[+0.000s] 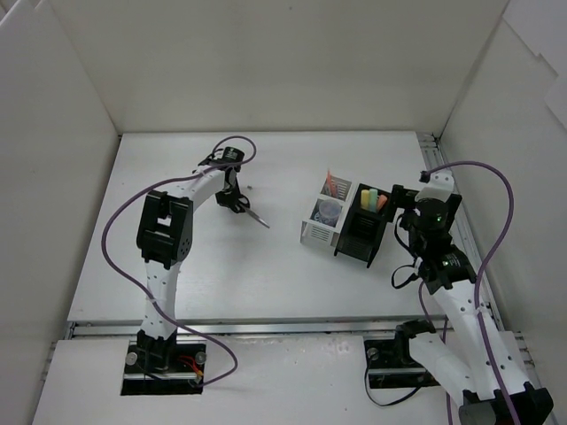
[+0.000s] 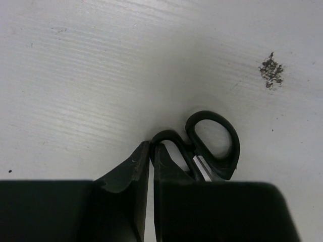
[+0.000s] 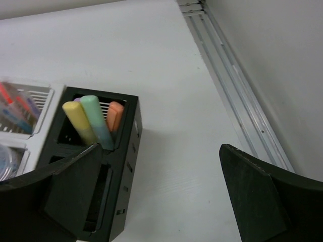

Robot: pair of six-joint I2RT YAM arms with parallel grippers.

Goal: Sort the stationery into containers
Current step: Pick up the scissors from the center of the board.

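Note:
Small black-handled scissors (image 1: 257, 217) lie on the white table left of centre, blade tip pointing right. My left gripper (image 1: 236, 202) stands over their handles. In the left wrist view my left gripper (image 2: 151, 144) is shut, its tips pinching the rim of the smaller loop of the scissors (image 2: 229, 146). The black mesh pen holder (image 1: 359, 239) holds yellow, green and orange markers (image 3: 96, 118). The white mesh organizer (image 1: 317, 232) next to it holds pink and orange pens and a clear plastic tub. My right gripper (image 3: 161, 146) hangs open and empty, just right of the black holder (image 3: 126, 166).
White walls enclose the table on the left, back and right. A metal rail (image 3: 237, 101) runs along the right edge. A dark scuff (image 2: 271, 70) marks the table surface beyond the scissors.

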